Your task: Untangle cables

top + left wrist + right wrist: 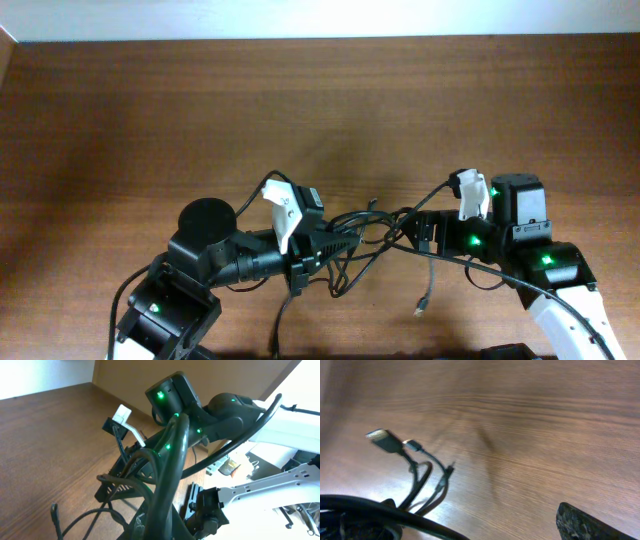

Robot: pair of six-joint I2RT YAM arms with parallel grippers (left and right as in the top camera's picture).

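Note:
Several thin black cables (368,235) lie knotted between my two grippers at the front of the table. One loose end with a small plug (421,306) hangs toward the front edge. My left gripper (338,245) points right and is shut on a bundle of the cables (170,475), which rises close past its camera; its jaws are hidden behind them. My right gripper (418,232) points left at the knot. In the right wrist view it (480,530) is open, one finger at the lower right, a cable (395,512) crossing its lower left. Two plug ends (384,440) stick up beyond it.
The brown wooden table (300,110) stretches back to a white wall. The right arm (175,395), with green lights, and its white frame fill the left wrist view. A cable end sticks up in the air at that view's lower left.

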